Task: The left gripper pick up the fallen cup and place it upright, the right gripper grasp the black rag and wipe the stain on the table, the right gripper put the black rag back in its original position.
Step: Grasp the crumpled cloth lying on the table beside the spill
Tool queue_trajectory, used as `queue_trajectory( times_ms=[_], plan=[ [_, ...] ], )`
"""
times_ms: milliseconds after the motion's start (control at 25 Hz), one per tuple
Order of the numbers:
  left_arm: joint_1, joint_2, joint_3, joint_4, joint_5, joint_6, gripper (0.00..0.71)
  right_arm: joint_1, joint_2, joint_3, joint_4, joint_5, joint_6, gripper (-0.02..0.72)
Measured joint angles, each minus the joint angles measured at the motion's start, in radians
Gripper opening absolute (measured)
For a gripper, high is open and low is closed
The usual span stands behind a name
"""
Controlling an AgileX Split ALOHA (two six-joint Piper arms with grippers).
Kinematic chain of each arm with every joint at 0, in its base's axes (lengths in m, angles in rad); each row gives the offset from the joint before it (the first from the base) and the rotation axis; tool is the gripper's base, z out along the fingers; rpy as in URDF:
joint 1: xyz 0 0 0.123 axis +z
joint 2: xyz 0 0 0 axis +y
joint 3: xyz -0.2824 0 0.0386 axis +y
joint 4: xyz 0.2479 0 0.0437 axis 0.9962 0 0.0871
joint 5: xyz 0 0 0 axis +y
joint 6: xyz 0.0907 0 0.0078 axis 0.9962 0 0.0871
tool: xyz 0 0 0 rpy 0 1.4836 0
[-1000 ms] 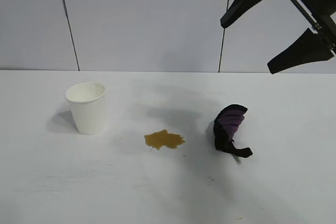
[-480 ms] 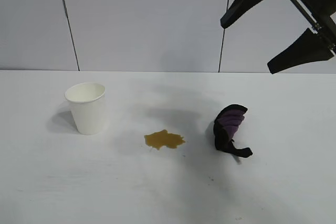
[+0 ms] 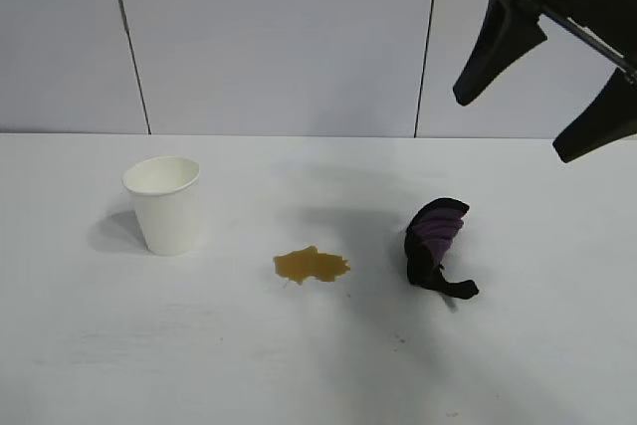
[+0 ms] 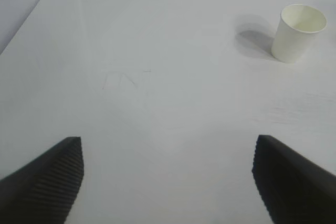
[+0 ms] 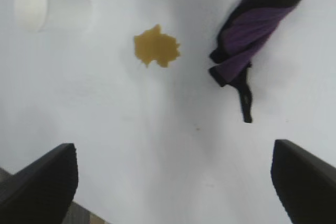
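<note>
White paper cup [image 3: 163,204] is standing upright, mouth up, well left of the stain [image 3: 312,265] on the table [image 3: 149,345]; the left gripper [image 4: 167,182] is hanging well apart from it, jaws wide and empty; right of the stain the black rag [image 3: 436,244] is lying bunched, its tail trailing away from the stain; above the rag the right gripper [image 3: 542,97] is hovering, fingers spread wide, empty.

Robot test lab: broad flat white table [image 3: 149,365], plain grey panel wall [image 3: 269,37] behind, nothing homey.
</note>
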Motion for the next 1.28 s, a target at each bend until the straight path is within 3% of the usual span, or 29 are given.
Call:
queue_trajectory(
  times_ms=[200,520,720,880,1280],
  plan=[
    [0.000,0.000,0.001,0.000,0.000,0.000,0.630,0.015,0.059,-0.071,-0.097,0.002,0.092,0.694],
    [0.000,0.000,0.001,0.000,0.000,-0.001,0.630,0.156,0.211,-0.229,-0.249,0.007,0.248,0.694],
    [0.000,0.000,0.001,0.000,0.000,-0.001,0.630,0.176,0.319,-0.267,-0.272,-0.009,0.303,0.681],
    [0.000,0.000,0.001,0.000,0.000,-0.001,0.630,0.175,0.395,-0.267,-0.283,-0.018,0.310,0.620],
    [0.000,0.000,0.001,0.000,0.000,-0.002,0.630,0.175,0.434,-0.269,-0.285,-0.120,0.322,0.609]
  ],
)
